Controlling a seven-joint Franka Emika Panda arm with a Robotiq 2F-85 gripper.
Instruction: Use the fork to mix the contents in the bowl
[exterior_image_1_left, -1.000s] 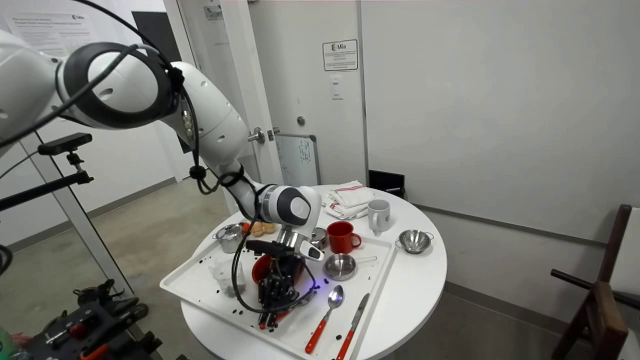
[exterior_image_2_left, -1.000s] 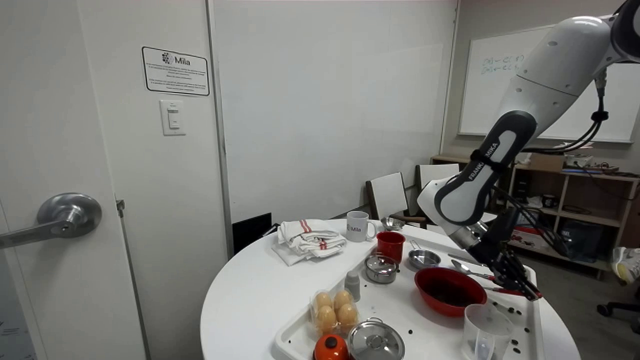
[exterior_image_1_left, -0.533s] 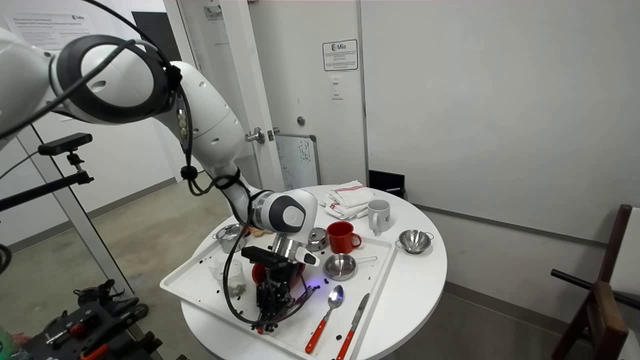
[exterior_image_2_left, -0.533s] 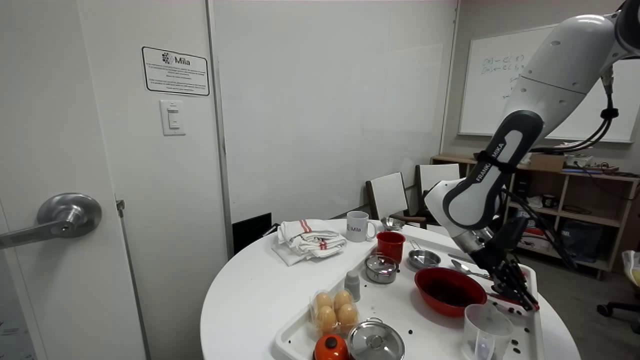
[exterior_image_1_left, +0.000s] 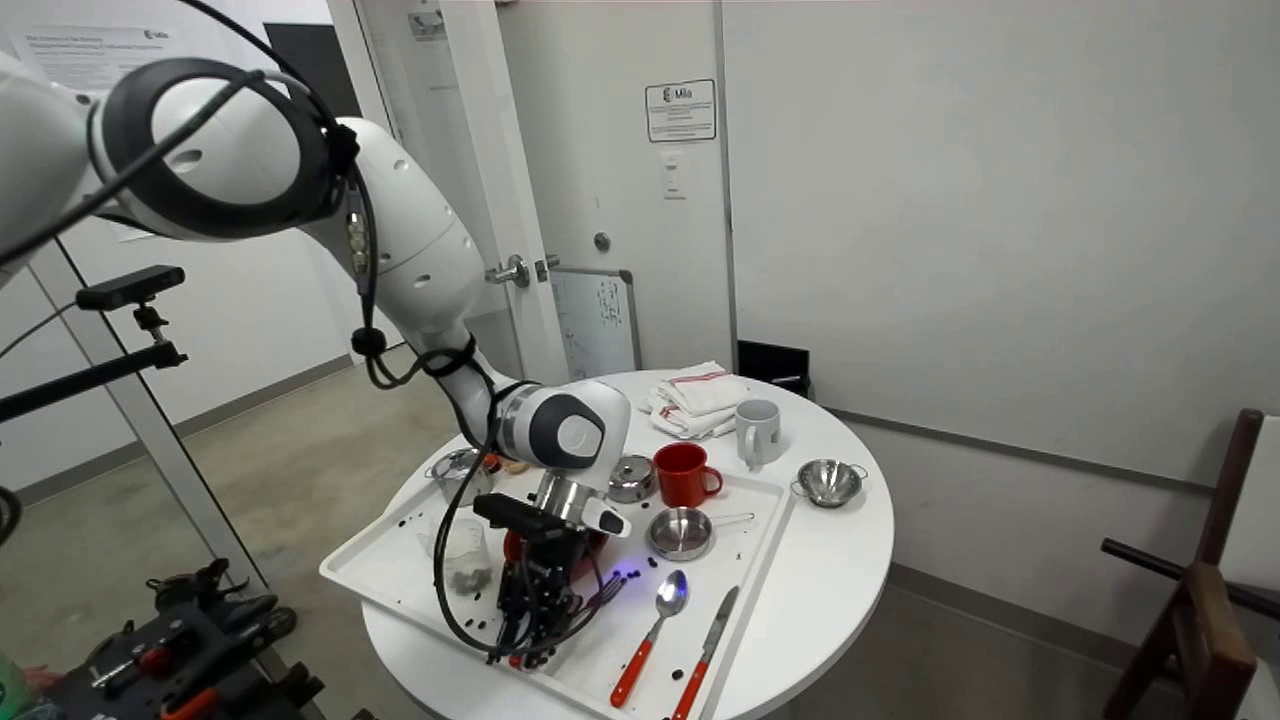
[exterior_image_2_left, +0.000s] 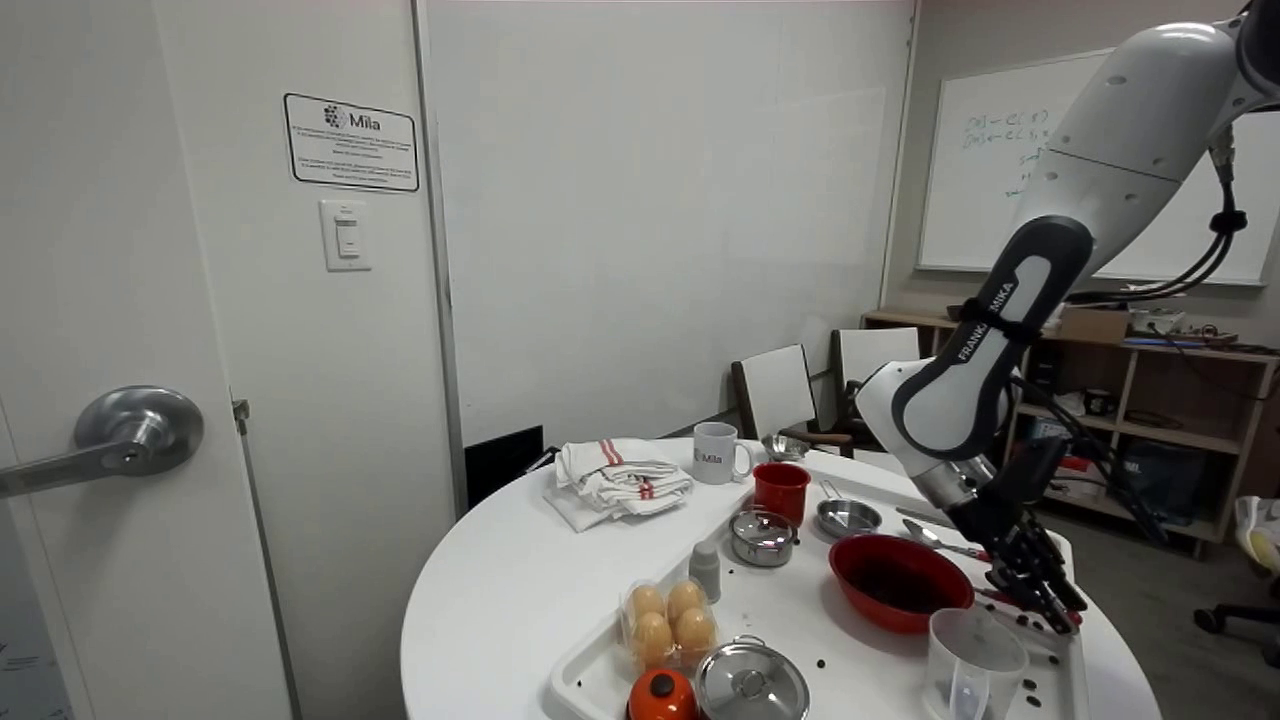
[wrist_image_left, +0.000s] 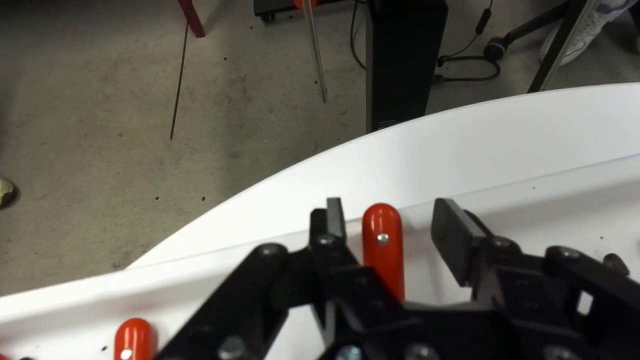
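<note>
The red bowl (exterior_image_2_left: 870, 612) stands on the tray, with the dark contents (exterior_image_2_left: 905, 588) inside it. In an exterior view the arm hides much of that bowl (exterior_image_1_left: 592, 560). My gripper (wrist_image_left: 390, 215) is low at the tray's edge, beside the bowl. Its jaws stand apart in the wrist view, with the fork's red handle (wrist_image_left: 383, 255) between them and a gap on either side. The left finger is nearer to the handle. In an exterior view the red handle (exterior_image_2_left: 998, 597) runs toward the gripper (exterior_image_2_left: 1066, 622). The fork's metal head cannot be made out clearly.
A spoon (exterior_image_1_left: 632, 670) and a knife (exterior_image_1_left: 721, 622) lie alongside on the white tray (exterior_image_1_left: 370, 575). A clear measuring cup (exterior_image_2_left: 975, 665) stands close to the bowl. A red cup (exterior_image_1_left: 685, 475) and a small pan (exterior_image_1_left: 680, 533) are farther off. Dark bits are scattered about.
The gripper has moved lower, toward the handle end of the fork and the tray's near edge. Its jaws have come apart. The bowl and the other dishes have stayed in place.
</note>
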